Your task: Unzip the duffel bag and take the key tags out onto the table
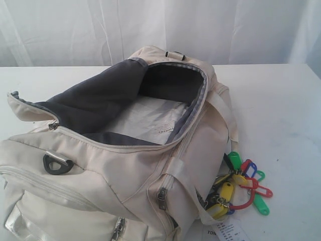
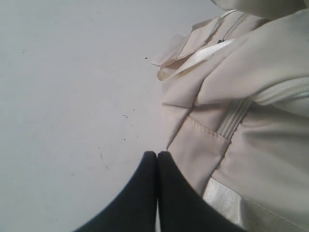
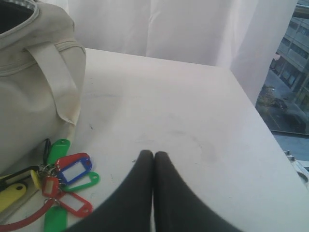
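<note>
The left jaws are clenched together and empty. Their dark tips hang over the white counter, just beside the outer fabric of a cream bag; whether they touch it cannot be told.

The bag lies on its side across the counter. Its main zip is open wide, showing dark grey lining and a pale panel inside. A black D-ring sits on the bag's front left shoulder. Metal zip pulls hang on the closed front pockets to the right of the ring.

The key tags, a bunch of green, yellow, red and blue ones, lie on the counter against the bag's right side, near its front corner. Some are partly hidden by a fold of the bag's fabric. A white printed label lies just in front of them.

The right jaws are also clenched and empty. They hang over bare counter near the tags, on the side away from the bag. A white curtain hangs behind the bag.
</note>
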Controlling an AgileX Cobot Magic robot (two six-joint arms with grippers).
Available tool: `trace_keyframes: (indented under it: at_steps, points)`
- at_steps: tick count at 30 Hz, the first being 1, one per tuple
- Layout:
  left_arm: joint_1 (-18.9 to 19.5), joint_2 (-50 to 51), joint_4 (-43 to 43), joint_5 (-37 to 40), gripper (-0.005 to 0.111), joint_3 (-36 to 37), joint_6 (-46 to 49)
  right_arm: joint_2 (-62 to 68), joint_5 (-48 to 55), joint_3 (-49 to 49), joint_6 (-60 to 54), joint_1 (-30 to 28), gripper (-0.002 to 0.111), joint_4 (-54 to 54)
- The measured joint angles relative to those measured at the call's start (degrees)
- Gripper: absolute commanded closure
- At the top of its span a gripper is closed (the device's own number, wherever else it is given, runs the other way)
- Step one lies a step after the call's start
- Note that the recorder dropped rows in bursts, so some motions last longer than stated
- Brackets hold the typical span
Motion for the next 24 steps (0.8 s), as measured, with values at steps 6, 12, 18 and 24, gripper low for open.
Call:
trace_keyframes:
  at_steps: [6,12,18,24]
  points:
    - [0.00,0.00,0.00,0.00,0.107,0.00,0.00,0.00,0.00,0.00,0.00,-2.51,0.108,0.00]
    - [0.00,0.00,0.00,0.00,0.107,0.00,0.00,0.00,0.00,0.00,0.00,-2.51,0.108,0.00]
    - [0.00,0.00,0.00,0.00,0.107,0.00,0.00,0.00,0.00,0.00,0.00,-2.51,0.108,0.00]
    - [0.00,0.00,0.00,0.00,0.107,0.00,0.00,0.00,0.00,0.00,0.00,-2.51,0.108,0.00]
